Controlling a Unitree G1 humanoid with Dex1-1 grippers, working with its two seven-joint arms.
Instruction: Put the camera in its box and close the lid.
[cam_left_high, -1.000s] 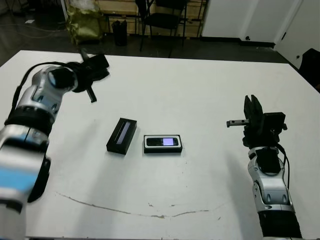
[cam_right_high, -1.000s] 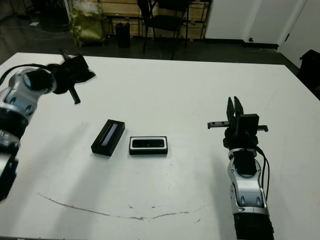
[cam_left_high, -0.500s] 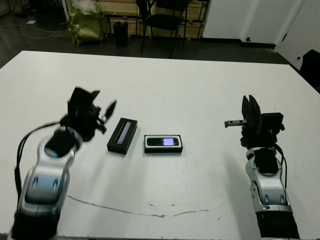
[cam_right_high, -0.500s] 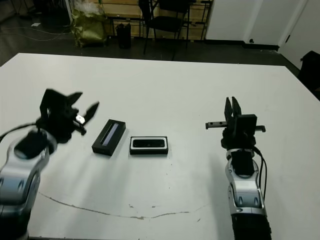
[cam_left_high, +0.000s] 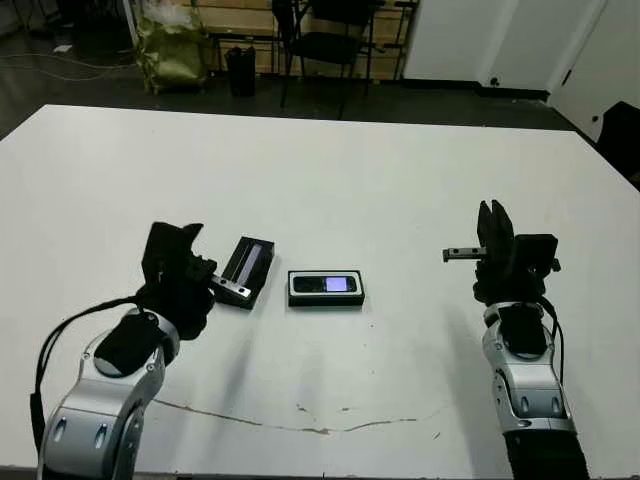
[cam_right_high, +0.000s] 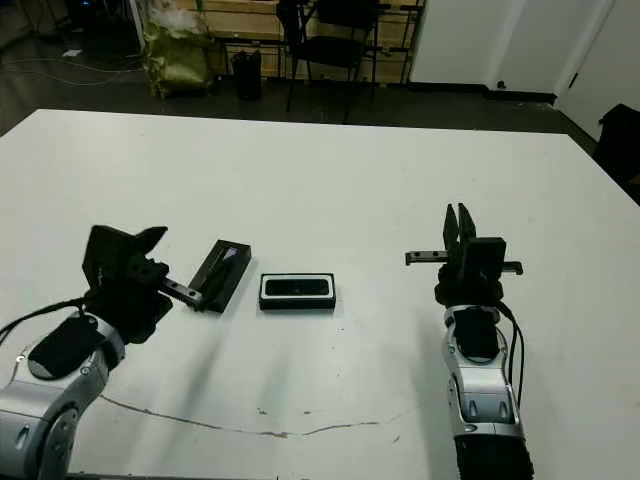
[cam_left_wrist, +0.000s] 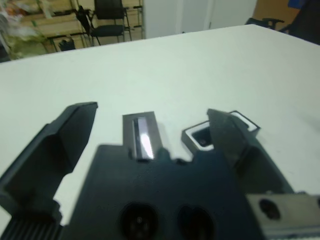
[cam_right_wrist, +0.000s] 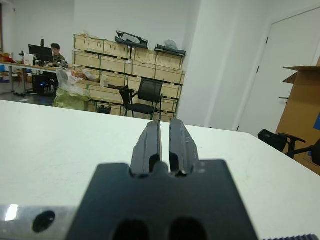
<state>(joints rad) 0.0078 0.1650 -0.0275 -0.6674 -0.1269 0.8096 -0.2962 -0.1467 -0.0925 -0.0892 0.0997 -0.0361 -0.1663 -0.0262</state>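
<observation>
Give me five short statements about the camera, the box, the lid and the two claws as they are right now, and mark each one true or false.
1. The camera lies inside the box. True.
2. The lid sits on top of the box. False: it lies on the table beside the box, toward the robot's left.
3. The left claw is open, its fingers on either side of the lid's near end. True.
4. The right claw is wide open. False: its fingers are together, shut on nothing.
5. The right claw is touching the box. False: it stands well off to the robot's right, clear of it.
</observation>
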